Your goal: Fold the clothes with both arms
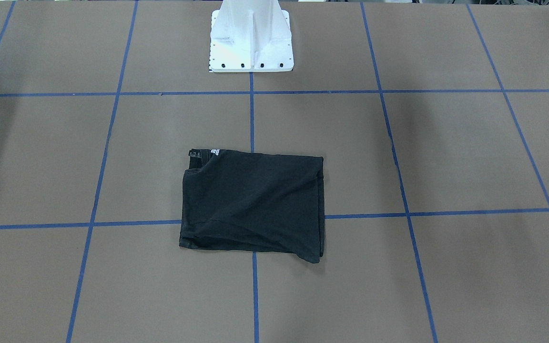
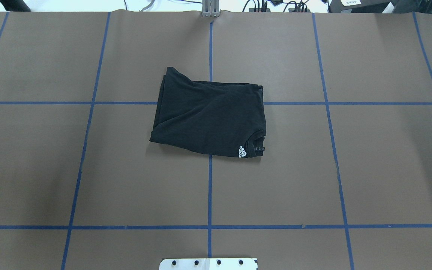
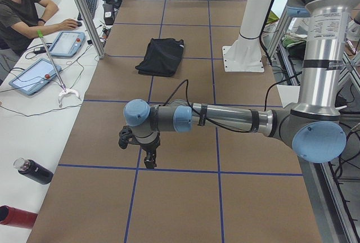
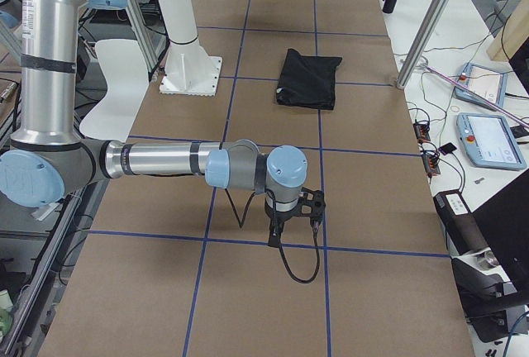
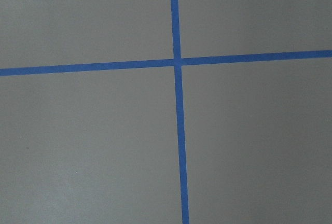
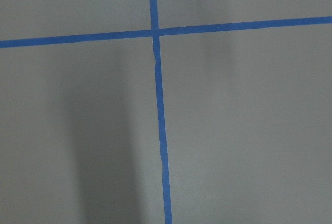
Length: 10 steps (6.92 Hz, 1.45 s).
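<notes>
Black T-shirt [image 2: 208,116] folded into a rough rectangle at mid-counter [image 2: 351,168], collar [image 2: 258,137] and white logo [image 2: 242,152] at its 5 o'clock corner, seen from overhead. Well apart at 9 o'clock, left pincer [image 3: 149,163] pointing down over blue tape lines [image 2: 210,187]; at 3 o'clock, right pincer [image 4: 274,240] likewise. Open or closed: cannot tell for either.

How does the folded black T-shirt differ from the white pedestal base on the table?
The T-shirt is black, the pedestal base white. The T-shirt lies flat and creased; the pedestal base stands upright. The T-shirt covers the centre tape line midway; the pedestal base sits at its robot end. Both are roughly centred on that line.
</notes>
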Tool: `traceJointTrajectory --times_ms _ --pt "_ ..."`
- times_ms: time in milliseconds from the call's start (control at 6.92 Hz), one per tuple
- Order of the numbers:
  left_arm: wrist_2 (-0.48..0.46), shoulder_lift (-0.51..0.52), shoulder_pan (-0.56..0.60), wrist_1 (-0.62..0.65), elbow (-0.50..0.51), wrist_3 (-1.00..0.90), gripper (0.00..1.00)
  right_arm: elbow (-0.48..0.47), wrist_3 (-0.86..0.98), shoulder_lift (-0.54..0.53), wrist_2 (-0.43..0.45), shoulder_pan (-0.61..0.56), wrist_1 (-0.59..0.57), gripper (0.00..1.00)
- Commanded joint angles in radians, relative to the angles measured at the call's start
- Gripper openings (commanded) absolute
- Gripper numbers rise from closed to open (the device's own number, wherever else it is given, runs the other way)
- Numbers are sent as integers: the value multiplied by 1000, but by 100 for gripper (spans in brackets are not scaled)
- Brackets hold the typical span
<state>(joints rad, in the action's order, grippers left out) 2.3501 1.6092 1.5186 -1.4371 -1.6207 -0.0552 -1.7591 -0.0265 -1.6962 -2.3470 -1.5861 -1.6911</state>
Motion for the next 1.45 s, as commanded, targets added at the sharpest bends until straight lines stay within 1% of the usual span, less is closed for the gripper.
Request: traceJointTrajectory --times_ms 0,289,1301 --pt "0 0 0 0 5 0 100 10 4 -2 -9 0 -9 100" --pt "0 1 0 -2 15 0 100 47 0 -3 -8 2 2 100" --pt "6 0 0 -2 12 -2 100 47 0 10 -6 3 4 100"
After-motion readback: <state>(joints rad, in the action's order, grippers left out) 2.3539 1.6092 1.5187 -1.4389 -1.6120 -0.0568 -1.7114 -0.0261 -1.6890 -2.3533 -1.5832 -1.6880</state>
